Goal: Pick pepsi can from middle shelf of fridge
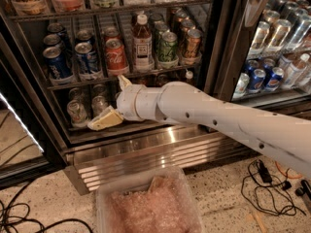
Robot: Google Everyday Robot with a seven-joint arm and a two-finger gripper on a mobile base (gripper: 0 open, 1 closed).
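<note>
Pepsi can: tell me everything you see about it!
The pepsi can is small and blue with white and red marks and a shiny silver top. It stands upright on the middle shelf, between a darker blue can and a red Coca-Cola can. Nothing grips it; the pincer hangs open below that shelf.

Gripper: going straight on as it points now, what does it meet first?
Likely the silver cans on the bottom shelf, left of the open gripper, though depth is unclear. It points below the middle shelf, so it would miss the pepsi can.
</note>
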